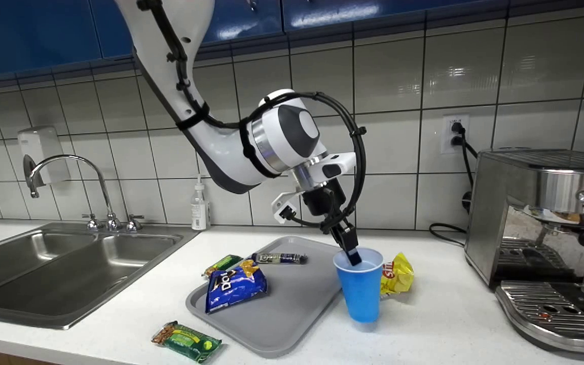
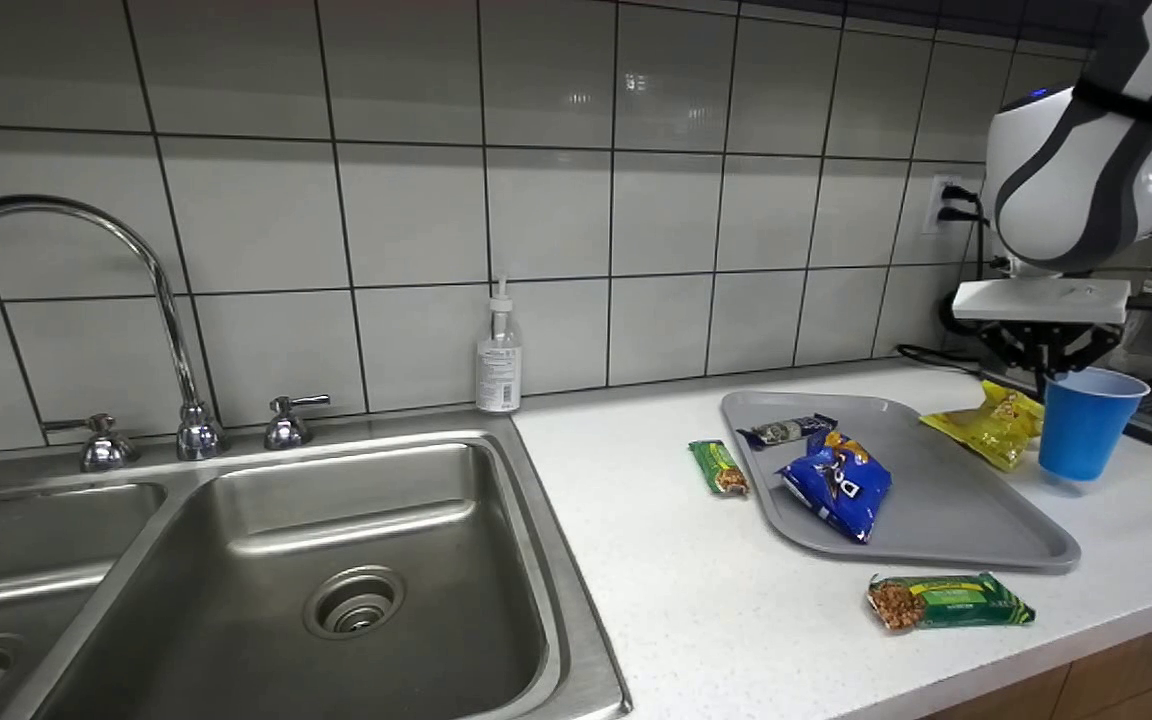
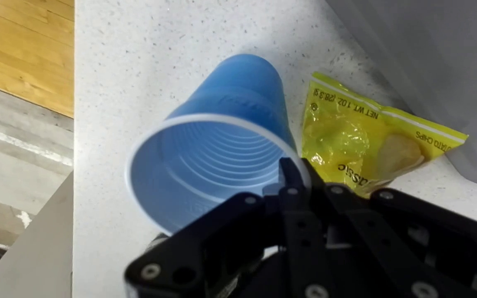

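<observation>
White with dark flecks, the countertop (image 1: pixel 434 324) spreads out below me. Set into it is a steel sink (image 2: pixel 236 620) with two basins, and well apart from that, at the opposite side, stands a steel coffee machine (image 1: pixel 535 182). Between them a grey tray (image 1: pixel 297 299) lies flat. Just beside the tray, off it and toward the coffee machine, I have a blue cup (image 1: pixel 362 294), mouth up and close to upright; whether its base touches the countertop I cannot tell. Next to the cup, a yellow chip bag (image 3: pixel 346 136) lies by the tray's edge. On the tray, toward the sink, lies a blue snack bag (image 1: pixel 237 286). Smaller still, one green-wrapped bar (image 1: pixel 188 342) sits on the countertop near its front edge, a second green bar (image 2: pixel 721 468) lies just outside the tray's sink-side edge, and a dark-wrapped bar (image 1: pixel 279 258) rests on the tray, close to the blue snack bag. Last comes my gripper (image 3: pixel 302 176): its fingers (image 3: pixel 291 173) pinch the thin rim of the cup, one inside, one outside, almost pressed together.
</observation>
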